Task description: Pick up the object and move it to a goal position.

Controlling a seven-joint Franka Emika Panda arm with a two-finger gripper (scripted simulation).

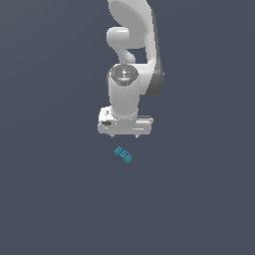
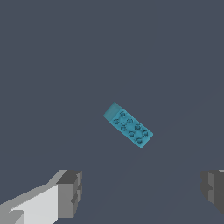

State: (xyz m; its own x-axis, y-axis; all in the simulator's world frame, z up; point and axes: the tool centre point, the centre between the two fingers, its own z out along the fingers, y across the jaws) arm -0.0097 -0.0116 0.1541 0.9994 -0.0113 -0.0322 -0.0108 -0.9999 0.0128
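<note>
White two-fingered robot gripper poised above small teal-blue studded rectangular brick, jaws spread wide, gripping nothing; brick lying diagonal, untouched, on dark grey floor.

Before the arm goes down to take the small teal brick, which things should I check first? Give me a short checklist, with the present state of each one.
1. Pincer open: ok. In the wrist view its two fingers stand far apart, with nothing between them.
2. Teal brick free to take: ok. It lies alone on the dark floor, studs up, and nothing touches it.
3. Pincer above the brick: not ok. In the wrist view the brick sits ahead of the gap between the fingers, not inside it.
4. Fingers matched to the brick's narrow sides: not ok. The brick lies diagonally to the line between the fingers.
5. Height above the brick: cannot tell exactly; the pincer is apart from it.
6. Goal position: cannot tell, no marker shows.
</note>
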